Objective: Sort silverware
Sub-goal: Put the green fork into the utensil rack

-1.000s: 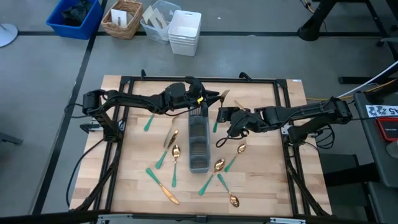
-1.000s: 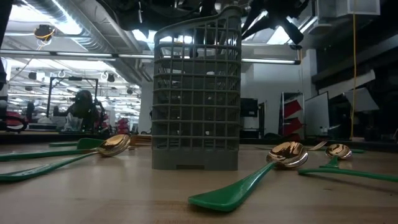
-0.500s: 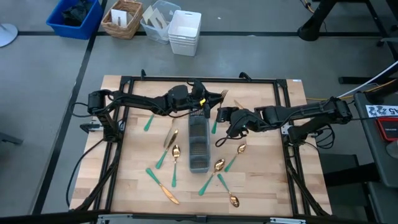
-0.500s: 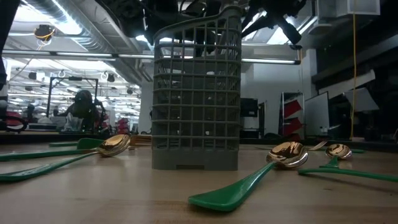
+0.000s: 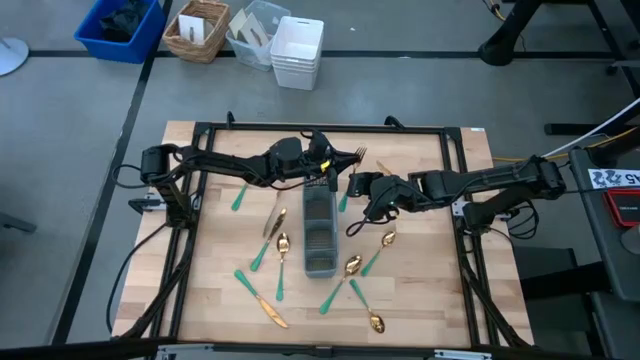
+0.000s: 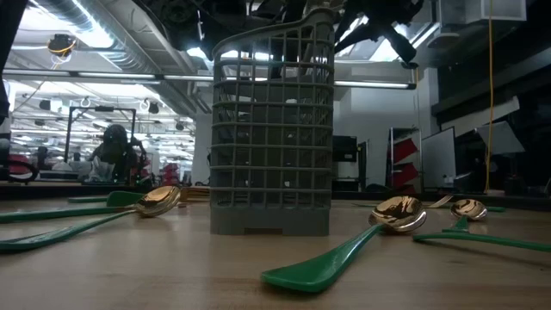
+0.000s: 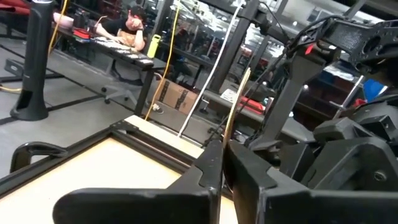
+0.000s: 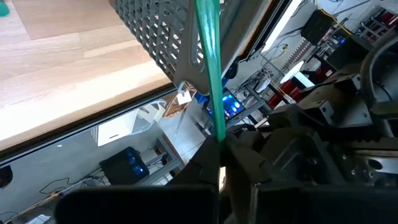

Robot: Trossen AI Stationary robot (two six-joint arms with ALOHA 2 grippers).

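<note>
A gold-headed fork with a green handle [image 5: 357, 153] hangs above the table, just past the far end of the grey caddy [image 5: 320, 230], between both grippers. My left gripper [image 5: 338, 168] reaches in from the table's left and is shut on the fork's gold part. Coming from the right, my right gripper [image 5: 362, 190] is shut on the fork's green handle. More green-handled spoons, forks and knives lie flat on the wood around the caddy, such as a spoon [image 5: 283, 243] and a knife [image 5: 270, 310]. My left gripper pinches the fork's thin gold part [image 7: 238, 99] between its two fingers, coming level from the table's left. The gold strip runs on past the fingertips, clear of the table. My right gripper pinches the fork's green handle [image 8: 208, 62] between its two fingers, slanting down from the table's right. A long stretch of handle sticks out beyond the fingertips. The fork is lifted clear.
The caddy [image 6: 271, 129] stands upright mid-table. Spoons [image 6: 398, 211] and green handles [image 6: 323, 263] lie scattered left, right and near it. A black frame [image 5: 200, 130] rims the table. Bins and a basket [image 5: 197, 30] sit on the floor beyond the far edge.
My left gripper's fingers have drawn together onto the fork's gold part beside the caddy's far end. My right gripper has kept still with the handle.
</note>
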